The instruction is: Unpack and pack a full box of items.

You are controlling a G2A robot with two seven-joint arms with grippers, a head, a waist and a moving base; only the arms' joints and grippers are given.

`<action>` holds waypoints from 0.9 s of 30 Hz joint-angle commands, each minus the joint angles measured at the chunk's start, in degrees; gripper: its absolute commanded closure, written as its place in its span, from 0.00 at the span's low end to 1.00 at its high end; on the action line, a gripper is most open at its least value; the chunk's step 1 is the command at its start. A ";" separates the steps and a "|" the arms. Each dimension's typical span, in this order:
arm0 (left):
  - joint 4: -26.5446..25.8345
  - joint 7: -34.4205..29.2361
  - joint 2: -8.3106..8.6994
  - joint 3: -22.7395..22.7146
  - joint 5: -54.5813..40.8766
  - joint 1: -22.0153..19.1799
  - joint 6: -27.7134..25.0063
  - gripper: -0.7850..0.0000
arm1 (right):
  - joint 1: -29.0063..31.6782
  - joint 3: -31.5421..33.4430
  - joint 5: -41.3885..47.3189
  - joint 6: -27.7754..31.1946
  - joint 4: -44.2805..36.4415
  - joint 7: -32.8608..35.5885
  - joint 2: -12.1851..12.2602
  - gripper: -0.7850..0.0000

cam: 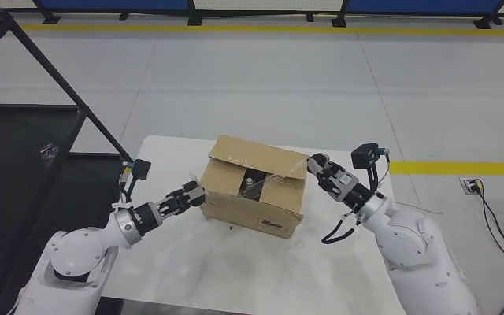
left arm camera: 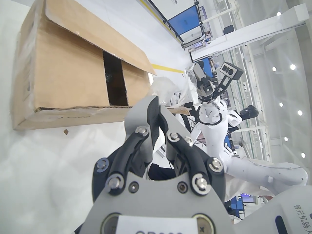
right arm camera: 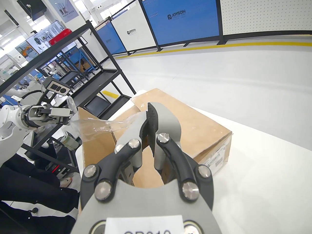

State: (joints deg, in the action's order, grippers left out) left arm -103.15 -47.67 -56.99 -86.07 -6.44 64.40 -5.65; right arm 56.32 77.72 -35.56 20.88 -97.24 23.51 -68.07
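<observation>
Both grippers close in on the cardboard box [cam: 252,209], which sits on the white table [cam: 236,268] slightly toward its far edge, its top flaps parted by a dark slot through which something inside shows, too small to identify. The right gripper [cam: 315,164] hangs at the box's upper right corner, its fingers [right arm camera: 168,120] clenched pad to pad, and a strip of clear film [right arm camera: 97,125] runs into them. The film stretches over the box top toward the left gripper [cam: 195,191], which sits at the box's left side, touching or just beside the cardboard. In the left wrist view that gripper [left arm camera: 157,108] has its fingers [left arm camera: 152,113] pressed nearly together with only a sliver between the pads. The film [left arm camera: 168,86] crumples just past its tips, and whether it is pinched there cannot be told. One top flap juts out past the box wall on the right gripper's side. A small brown scrap [left arm camera: 65,131] lies on the table just in front of the box. A broad stretch of bare tabletop lies between the box and the robot, narrower margins flank the box to either side, and its far corner stands near the table's far edge. A black shelf rack [cam: 47,157] stands beside the table on the left arm's side.
</observation>
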 commanded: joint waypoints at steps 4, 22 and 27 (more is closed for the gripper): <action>-0.66 -0.84 0.20 -0.41 0.16 0.96 -0.54 1.00 | 0.09 0.06 0.14 0.02 -0.42 0.10 0.09 1.00; -2.31 -3.91 0.65 -3.54 -8.97 3.96 -4.74 1.00 | 0.32 0.55 1.41 0.53 -0.60 0.04 0.41 1.00; -2.13 -5.42 0.67 -3.74 -12.99 4.25 -6.62 1.00 | 0.44 0.62 1.52 0.43 -0.73 -0.09 0.48 1.00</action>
State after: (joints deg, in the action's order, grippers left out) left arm -105.59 -52.36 -56.30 -89.59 -15.48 68.67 -11.44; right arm 56.76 78.33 -34.07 21.29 -97.97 23.40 -67.61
